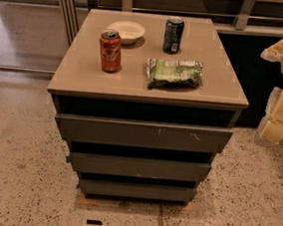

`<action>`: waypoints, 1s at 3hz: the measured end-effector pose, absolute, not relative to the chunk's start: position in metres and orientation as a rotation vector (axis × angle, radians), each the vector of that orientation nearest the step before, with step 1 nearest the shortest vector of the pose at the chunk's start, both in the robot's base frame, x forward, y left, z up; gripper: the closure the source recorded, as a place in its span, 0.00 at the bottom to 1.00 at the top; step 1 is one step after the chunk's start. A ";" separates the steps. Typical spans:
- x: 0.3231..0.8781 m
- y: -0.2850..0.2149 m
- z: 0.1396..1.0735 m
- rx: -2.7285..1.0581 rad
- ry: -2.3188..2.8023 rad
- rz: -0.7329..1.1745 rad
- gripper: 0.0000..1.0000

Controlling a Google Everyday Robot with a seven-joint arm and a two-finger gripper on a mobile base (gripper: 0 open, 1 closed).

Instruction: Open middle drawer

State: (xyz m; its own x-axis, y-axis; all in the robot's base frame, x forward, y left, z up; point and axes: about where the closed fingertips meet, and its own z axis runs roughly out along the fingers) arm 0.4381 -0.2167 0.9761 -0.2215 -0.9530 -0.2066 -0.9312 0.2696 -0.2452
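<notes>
- the claw (277,122) hangs at the right edge of the view, beside the table's (85,74) right side and apart from it; it is released.
- the middle drawer (139,167) is the plain dark-grey front between the wider scratched drawer front (142,133) above and the narrowest drawer front (136,190) below; it looks closed, with a small blue bit (68,159) at its left end.
- on the table stand a red can (110,50), a dark can (173,35) and a white bowl (126,31); a green snack bag (174,73) lies near the front right.
- the claw touches none of the drawers.
</notes>
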 end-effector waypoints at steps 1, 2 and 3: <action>0.438 -0.217 0.976 -1.725 2.232 -0.098 0.00; 0.438 -0.216 0.975 -1.718 2.227 -0.101 0.11; 0.434 -0.214 0.946 -1.690 2.223 -0.057 0.34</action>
State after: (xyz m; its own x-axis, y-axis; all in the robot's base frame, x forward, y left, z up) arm 0.4335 -0.2138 0.9458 -0.2299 -0.9411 -0.2478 -0.9273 0.2891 -0.2377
